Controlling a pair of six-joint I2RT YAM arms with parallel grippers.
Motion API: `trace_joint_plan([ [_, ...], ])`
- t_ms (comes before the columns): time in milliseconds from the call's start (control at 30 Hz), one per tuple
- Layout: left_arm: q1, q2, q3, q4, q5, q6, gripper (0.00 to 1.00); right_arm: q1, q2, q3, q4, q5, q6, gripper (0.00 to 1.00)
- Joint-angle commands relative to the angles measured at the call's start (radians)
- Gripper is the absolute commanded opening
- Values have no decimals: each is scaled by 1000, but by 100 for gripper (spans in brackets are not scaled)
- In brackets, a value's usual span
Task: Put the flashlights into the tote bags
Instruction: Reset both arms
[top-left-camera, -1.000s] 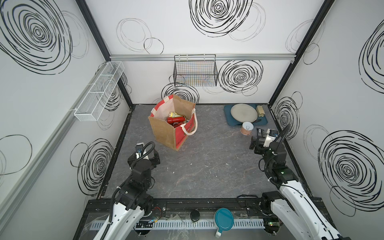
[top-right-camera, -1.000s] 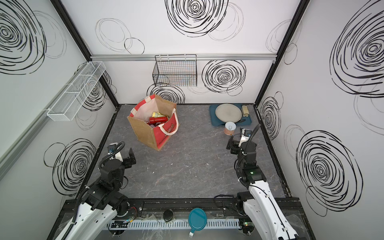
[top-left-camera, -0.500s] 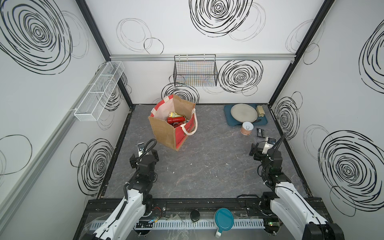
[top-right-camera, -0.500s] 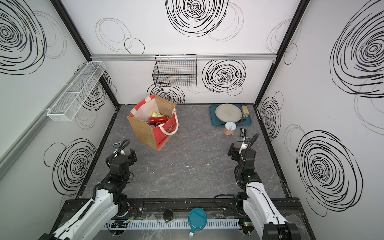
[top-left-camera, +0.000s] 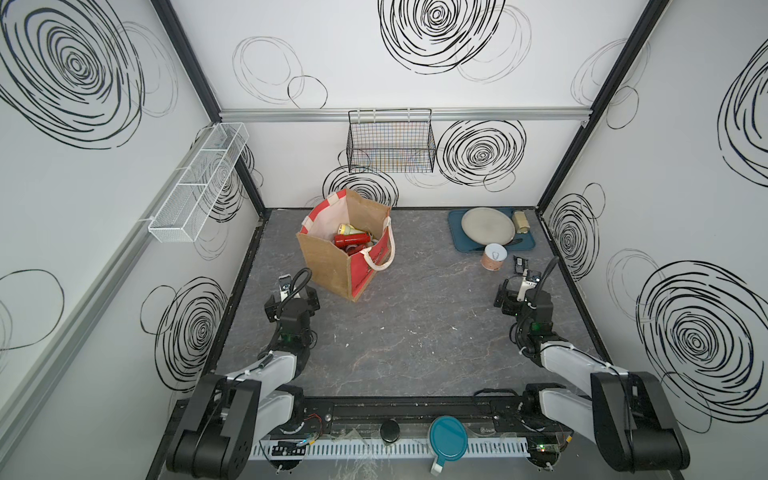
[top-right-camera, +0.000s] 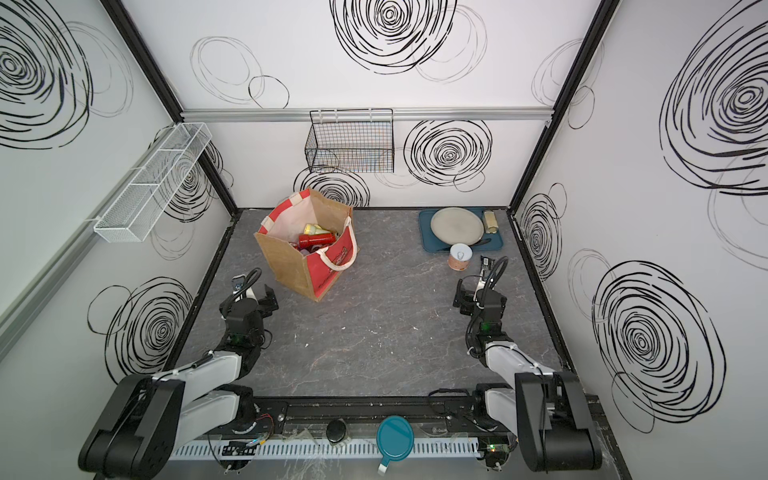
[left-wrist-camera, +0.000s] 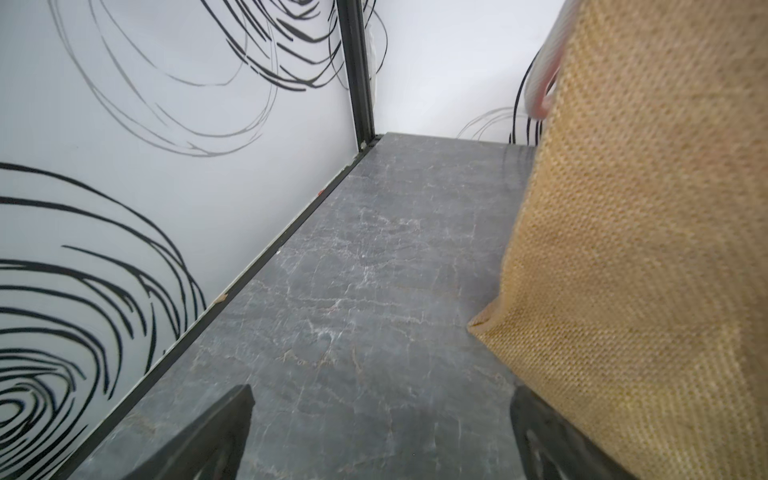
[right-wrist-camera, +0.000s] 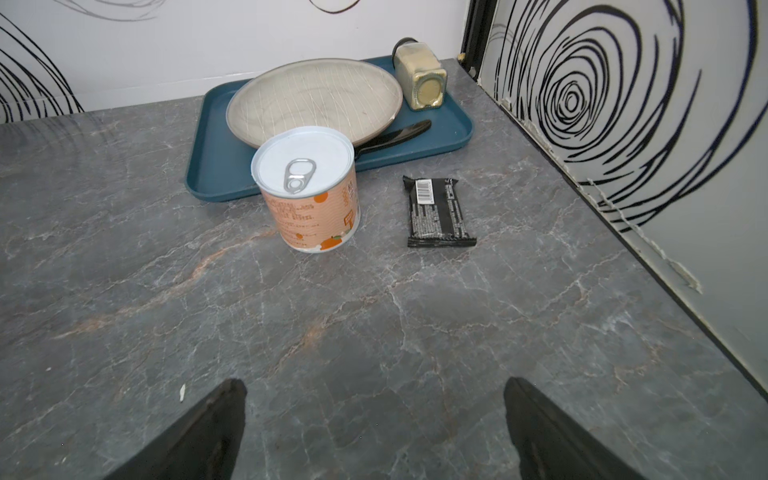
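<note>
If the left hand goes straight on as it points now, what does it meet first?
Probably the bag: its brown corner sits just ahead of one finger of the open left hand. Between the fingers only bare table shows, up to the far wall. Depth is uncertain.

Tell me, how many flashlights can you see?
2 clearly, both inside the tote bag: a red flashlight lying across the top and a yellow-headed flashlight beside it. More may be hidden beneath them.
</note>
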Motion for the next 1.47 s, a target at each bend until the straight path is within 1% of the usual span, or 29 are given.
trace_joint_plan([
  [0, 15, 64, 39, 255, 61, 27, 99, -21, 48, 36, 170, -13, -11, 100],
  [67, 19, 105, 47, 309, 80, 30, 99, -31, 83, 56, 183, -16, -8, 100],
  [133, 27, 140, 63, 318, 103, 14, 99, -39, 109, 68, 198, -24, -14, 100],
  [200, 29, 219, 43, 446, 116, 5, 99, -45, 127, 73, 218, -41, -26, 100],
  [233, 22, 245, 41, 487, 117, 19, 99, -50, 142, 69, 247, -49, -31, 100],
  [267, 4, 247, 58, 445, 111, 35, 99, -56, 155, 63, 269, -55, -33, 100],
  [400, -3, 263, 70, 443, 117, 44, 99, -64, 208, 68, 309, -63, -31, 100],
  [467, -1, 273, 59, 469, 138, 47, 99, -64, 243, 66, 343, -68, -32, 100],
  [500, -1, 300, 42, 519, 139, 49, 99, -64, 263, 66, 365, -71, -34, 100],
  [533, -1, 342, 22, 622, 139, 56, 99, -64, 288, 64, 386, -71, -36, 100],
  [567, 0, 326, 27, 585, 141, 51, 99, -65, 308, 70, 396, -63, -36, 100],
  [600, -2, 298, 45, 502, 134, 44, 99, -62, 307, 81, 370, -59, -34, 100],
  [633, -4, 296, 51, 486, 129, 45, 99, -65, 299, 85, 355, -66, -29, 100],
  [700, -6, 334, 34, 586, 129, 56, 99, -65, 304, 86, 356, -66, -30, 100],
  [767, -6, 317, 43, 535, 127, 50, 99, -65, 305, 88, 356, -65, -30, 100],
  [833, -7, 327, 40, 564, 127, 55, 99, -65, 303, 86, 357, -65, -30, 100],
  [1433, -8, 323, 38, 561, 125, 55, 99, -62, 301, 86, 354, -64, -33, 100],
])
